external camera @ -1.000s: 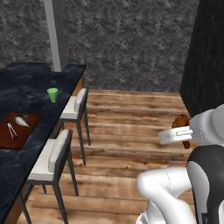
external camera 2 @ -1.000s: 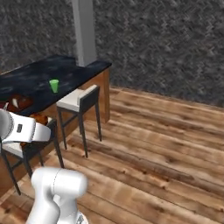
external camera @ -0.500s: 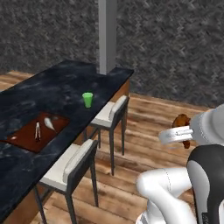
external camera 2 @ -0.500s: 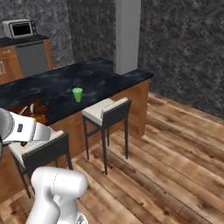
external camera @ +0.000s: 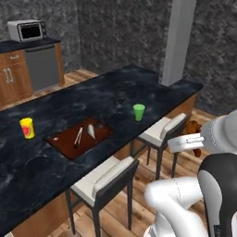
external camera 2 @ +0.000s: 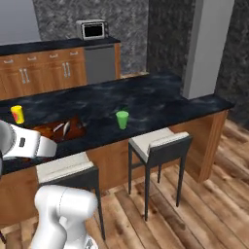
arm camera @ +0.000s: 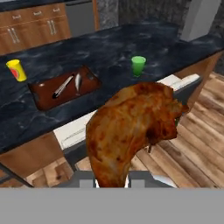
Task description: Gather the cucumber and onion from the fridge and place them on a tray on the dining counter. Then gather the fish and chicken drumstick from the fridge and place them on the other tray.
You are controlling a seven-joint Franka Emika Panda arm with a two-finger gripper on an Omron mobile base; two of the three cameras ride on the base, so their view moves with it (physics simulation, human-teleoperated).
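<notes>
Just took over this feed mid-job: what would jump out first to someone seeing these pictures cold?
The chicken drumstick, big and glossy brown in the hand view, clamped in the pincer out over the stools. Next, the long black dining counter with the reddish-brown other tray holding a small fish, a green cup to its right and a yellow cup to its left.

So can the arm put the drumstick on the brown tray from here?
Probably not yet. The end effector holds the drumstick out over the floor, short of the stools, which stand between it and the tray on the counter.
</notes>
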